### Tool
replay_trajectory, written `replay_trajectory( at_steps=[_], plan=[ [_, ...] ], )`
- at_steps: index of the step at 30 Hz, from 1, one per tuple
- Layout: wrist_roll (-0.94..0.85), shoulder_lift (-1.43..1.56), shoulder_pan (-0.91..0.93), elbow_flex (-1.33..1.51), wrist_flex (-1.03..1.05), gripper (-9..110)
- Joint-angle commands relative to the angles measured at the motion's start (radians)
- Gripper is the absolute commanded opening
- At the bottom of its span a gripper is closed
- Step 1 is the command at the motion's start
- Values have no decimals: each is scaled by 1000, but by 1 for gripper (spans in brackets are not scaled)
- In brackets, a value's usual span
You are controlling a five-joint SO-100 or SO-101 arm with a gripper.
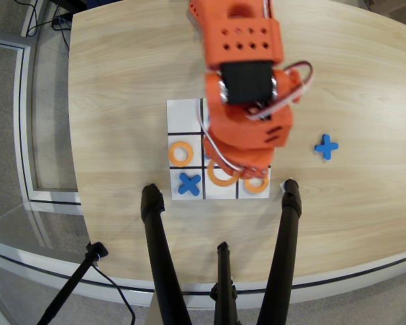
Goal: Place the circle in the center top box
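A pale wood-grain counter (122, 81) with a curved edge filled most of the overhead view. Grey floor (13, 135) lay toward nine o'clock, crossed by a light frame strip (26, 122). Black tripod legs (164, 264) rose from six o'clock, and dark cables (37, 17) lay at eleven.

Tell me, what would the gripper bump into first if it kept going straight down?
Probably the empty white square in the board's nearest row. The gripper holds an orange ring right over it, though height is unclear.
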Motion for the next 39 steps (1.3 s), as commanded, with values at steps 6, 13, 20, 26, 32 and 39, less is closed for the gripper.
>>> replay_trajectory(
  at_steps=[6, 13, 20, 26, 32, 39],
  plan=[
    [8, -353, -23, -314, -15, 0],
    [-2, -540, 15, -416, -46, 0],
    [-15, -660, 43, -471, -48, 0],
    [-21, -719, 54, -442, -71, 0],
    [-14, -755, 54, -433, -104, 0],
    [-11, -775, 46, -436, -123, 0]
  ],
)
